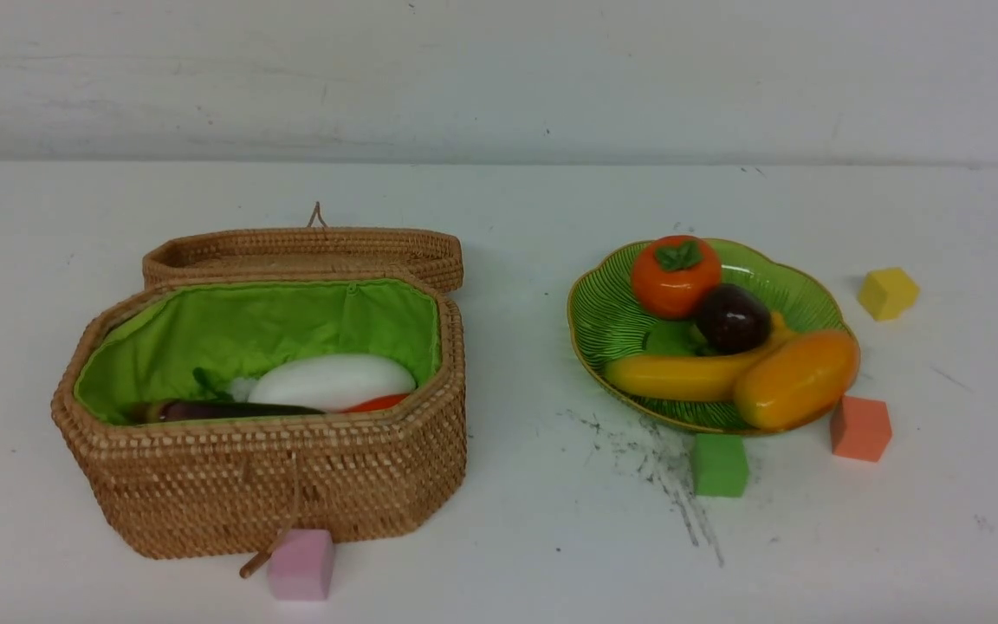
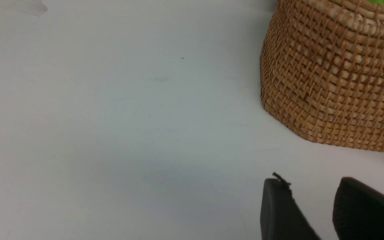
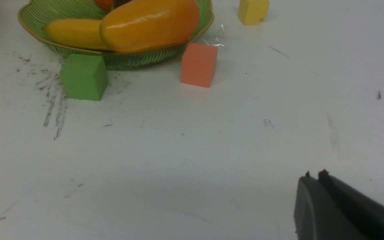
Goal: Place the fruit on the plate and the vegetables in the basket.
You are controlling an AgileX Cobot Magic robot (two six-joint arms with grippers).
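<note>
The wicker basket point(image 1: 291, 485) stands open at the left, its lid point(image 1: 304, 251) folded back. Inside lie the white radish point(image 1: 332, 381), the purple eggplant point(image 1: 222, 410) and a sliver of the red-orange carrot point(image 1: 378, 403). The green plate point(image 1: 616, 325) at the right holds the persimmon point(image 1: 675, 276), mangosteen point(image 1: 732, 318), banana point(image 1: 681, 375) and mango point(image 1: 796, 379). Neither arm shows in the front view. My left gripper point(image 2: 312, 181) is open and empty above bare table beside the basket wall point(image 2: 338, 86). My right gripper point(image 3: 313, 176) is shut and empty, short of the plate point(image 3: 138, 58).
Foam cubes lie around: pink point(image 1: 301, 565) in front of the basket, green point(image 1: 719, 465) and orange point(image 1: 860, 428) by the plate's front rim, yellow point(image 1: 888, 293) to its right. Dark scuff marks point(image 1: 664, 468) streak the white table.
</note>
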